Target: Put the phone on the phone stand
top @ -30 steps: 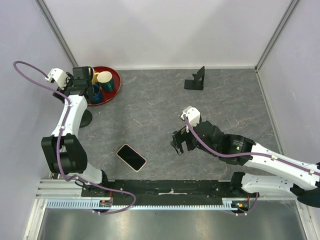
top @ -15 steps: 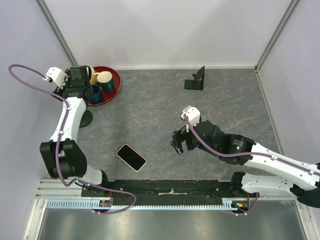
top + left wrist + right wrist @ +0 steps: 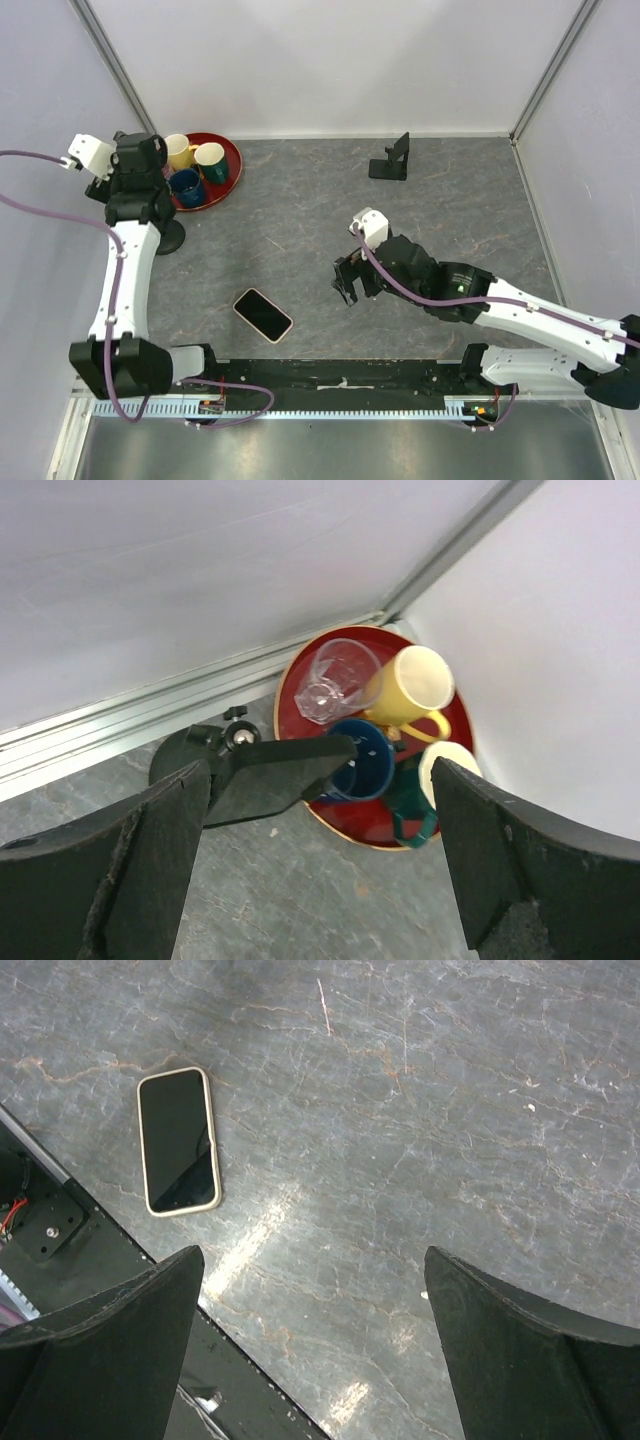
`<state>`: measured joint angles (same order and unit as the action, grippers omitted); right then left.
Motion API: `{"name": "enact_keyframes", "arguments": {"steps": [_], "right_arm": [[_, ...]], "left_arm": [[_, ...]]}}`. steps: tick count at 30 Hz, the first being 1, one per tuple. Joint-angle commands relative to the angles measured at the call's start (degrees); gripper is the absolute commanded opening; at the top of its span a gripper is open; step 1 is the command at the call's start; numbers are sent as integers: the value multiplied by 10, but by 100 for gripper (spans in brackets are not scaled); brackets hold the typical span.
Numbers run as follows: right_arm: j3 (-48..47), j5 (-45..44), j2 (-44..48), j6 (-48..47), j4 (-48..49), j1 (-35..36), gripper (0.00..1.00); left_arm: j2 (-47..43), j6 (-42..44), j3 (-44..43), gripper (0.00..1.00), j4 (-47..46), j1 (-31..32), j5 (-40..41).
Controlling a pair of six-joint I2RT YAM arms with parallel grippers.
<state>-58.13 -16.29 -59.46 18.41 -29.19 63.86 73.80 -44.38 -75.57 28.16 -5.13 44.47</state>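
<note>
The phone (image 3: 263,314), dark screen in a pale case, lies flat on the grey table near the front left. It also shows at the upper left of the right wrist view (image 3: 178,1141). The black phone stand (image 3: 392,160) stands at the back of the table, right of centre, with nothing on it. My right gripper (image 3: 347,283) is open and empty above bare table, to the right of the phone (image 3: 312,1260). My left gripper (image 3: 138,185) is open and empty by the left wall, beside the red tray (image 3: 320,810).
A red tray (image 3: 232,160) at the back left holds several mugs and a clear glass (image 3: 335,678). A second black holder on a round base (image 3: 170,238) stands in front of the tray, also seen in the left wrist view (image 3: 270,775). Walls enclose three sides.
My left gripper has risen and turned a little, staying beside the tray. My right gripper has moved a little left towards the phone. The phone and the stand have not moved.
</note>
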Motion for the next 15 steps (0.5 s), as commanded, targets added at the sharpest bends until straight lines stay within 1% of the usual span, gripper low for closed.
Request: {"name": "enact_keyframes", "arguments": {"steps": [1, 2, 3, 5, 6, 8, 9, 10, 11, 12, 14, 15], "right_arm": [[-63, -12, -46, 7, 25, -6, 98], [-70, -26, -56, 13, 25, -6, 98], [-77, -36, -65, 17, 26, -10, 98], [-96, -53, -97, 43, 30, -19, 98], [-102, -65, -108, 56, 33, -32, 98], [-108, -64, -141, 97, 49, -54, 98], [-109, -52, -151, 111, 55, -85, 98], [-110, -37, -176, 124, 66, -102, 98], [-109, -26, -188, 143, 70, -121, 98], [-109, -9, -202, 177, 72, -161, 98], [-110, 11, -237, 204, 73, -203, 98], [-110, 22, -246, 217, 73, -247, 98]], "left_arm": [[-77, 53, -7, 96, -10, -1, -88], [-87, 89, -4, 96, -18, -1, -119], [-95, 104, 1, 95, -24, -1, -186], [-117, 121, 9, 95, -23, -1, -253], [-124, 120, 16, 94, -23, -1, -335], [-146, 109, 41, 90, -32, -1, -431], [-153, 102, 52, 89, -35, -1, -517], [-162, 99, 77, 89, -46, -1, -558], [-176, 105, 88, 88, -69, -1, -595], [-183, 110, 96, 88, -70, 11, -625], [-203, 123, 120, 88, -79, 35, -607], [-209, 128, 132, 88, -92, 68, -610]]}}
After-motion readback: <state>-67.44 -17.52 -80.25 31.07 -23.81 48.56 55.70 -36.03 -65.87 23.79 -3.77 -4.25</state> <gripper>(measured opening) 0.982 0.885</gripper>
